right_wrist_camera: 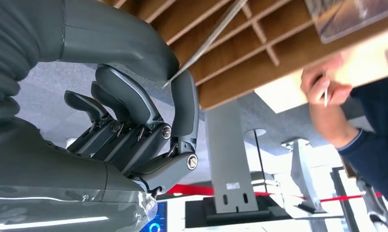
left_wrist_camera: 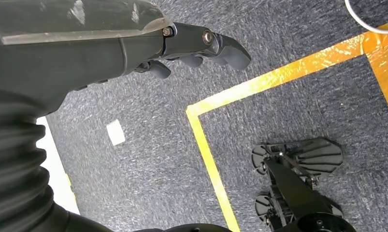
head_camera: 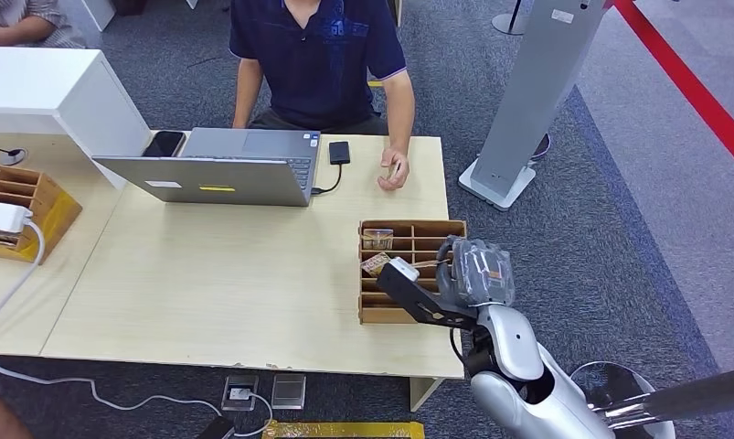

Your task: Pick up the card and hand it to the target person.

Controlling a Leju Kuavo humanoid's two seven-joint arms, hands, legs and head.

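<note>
Wooden card organizer (head_camera: pixel 416 274) sits at the pale desk's (head_camera: pixel 217 283) near right edge, two of its slots holding cards. Over it the right hand (head_camera: pixel 459 274) pinches one thin card (right_wrist_camera: pixel 208 41) edge-on between thumb and finger. Left hand (left_wrist_camera: pixel 201 46) hangs above carpet, fingers loosely curled, holding nothing. One seated person (head_camera: pixel 322 59) faces one grey laptop (head_camera: pixel 221 169); its yellow label is unreadable. One phone (head_camera: pixel 164 144) lies beside it.
</note>
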